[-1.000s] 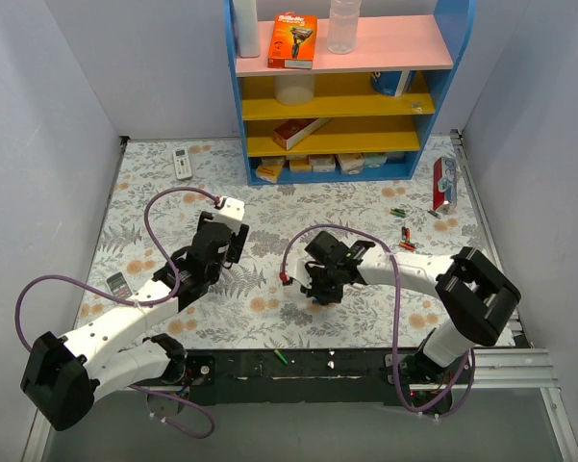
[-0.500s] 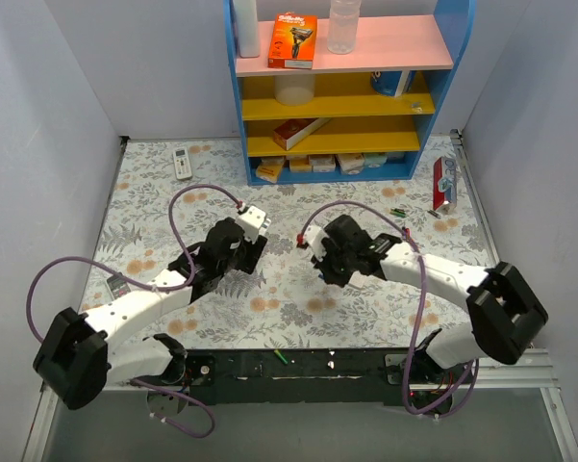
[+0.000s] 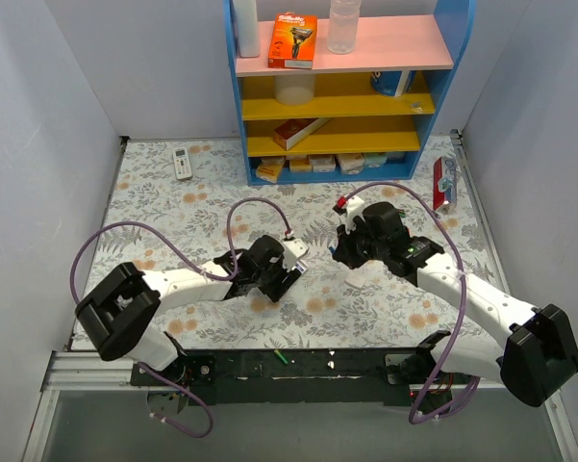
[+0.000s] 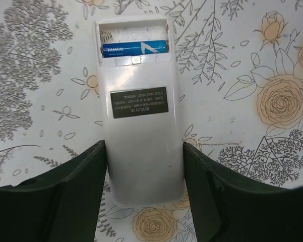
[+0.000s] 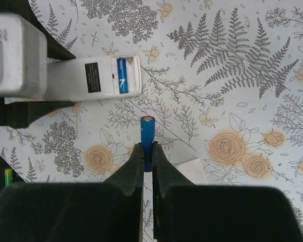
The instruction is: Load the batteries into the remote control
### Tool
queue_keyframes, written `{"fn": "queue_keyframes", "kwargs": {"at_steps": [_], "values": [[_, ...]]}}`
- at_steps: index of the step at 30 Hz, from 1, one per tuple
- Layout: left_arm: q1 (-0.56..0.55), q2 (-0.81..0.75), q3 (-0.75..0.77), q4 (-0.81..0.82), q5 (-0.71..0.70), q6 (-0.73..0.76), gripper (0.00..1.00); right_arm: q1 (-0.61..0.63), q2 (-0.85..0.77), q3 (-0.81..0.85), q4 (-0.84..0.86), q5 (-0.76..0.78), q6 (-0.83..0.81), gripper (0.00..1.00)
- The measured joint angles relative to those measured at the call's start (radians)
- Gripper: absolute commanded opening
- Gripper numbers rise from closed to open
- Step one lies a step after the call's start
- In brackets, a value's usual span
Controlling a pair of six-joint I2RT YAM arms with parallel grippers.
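**Remote pinned back-up, second cell held in the air**

- The remote control (image 4: pixel 141 121) lies on the table (image 5: pixel 252 60) with its plain white back up. The battery recess is uncovered at the end pointing away from the left wrist camera.
- The left gripper (image 4: pixel 143 146) is clamped on the remote. One dark finger presses each long side near its rear end.
- One blue cell (image 4: pixel 135 48) sits crosswise in the nearer slot of the recess. The slot beyond it shows only a spring.
- The right gripper (image 5: pixel 147 147) pinches a blue battery (image 5: pixel 147 128) by its lower half, the upper end sticking out past the fingertips.
- In the right wrist view that battery hangs just beside the remote's open end, apart from it.
- A white flat piece (image 5: pixel 191 169) lies on the table near the right fingers. It is possibly the cover; the view is too partial to tell.
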Motion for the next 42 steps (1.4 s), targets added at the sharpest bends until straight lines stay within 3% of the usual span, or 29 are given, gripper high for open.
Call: {"fn": "queue_keyframes", "kwargs": {"at_steps": [5, 12, 16, 23, 29, 33, 42], "values": [[-0.037, 0.076, 0.019, 0.016, 0.032, 0.000, 0.21, -0.004, 0.048, 0.008, -0.011, -0.031, 0.061, 0.01], [-0.054, 0.090, 0.023, 0.037, 0.048, 0.014, 0.41, -0.004, 0.172, 0.017, -0.020, -0.131, 0.137, 0.01], [-0.061, 0.090, 0.023, 0.039, 0.048, 0.023, 0.57, -0.004, 0.237, 0.059, -0.040, -0.158, 0.156, 0.01], [-0.063, 0.090, 0.023, 0.040, 0.038, 0.035, 0.73, 0.001, 0.353, 0.185, -0.064, -0.166, 0.157, 0.01], [-0.063, 0.084, 0.023, 0.035, 0.014, 0.038, 0.70, 0.027, 0.470, 0.295, -0.128, -0.133, 0.151, 0.01], [-0.064, 0.079, 0.022, 0.026, 0.009, 0.041, 0.59, 0.042, 0.526, 0.338, -0.171, -0.114, 0.145, 0.01], [-0.065, 0.079, 0.021, 0.018, 0.021, 0.045, 0.45, 0.059, 0.624, 0.394, -0.235, -0.085, 0.130, 0.01]]}}
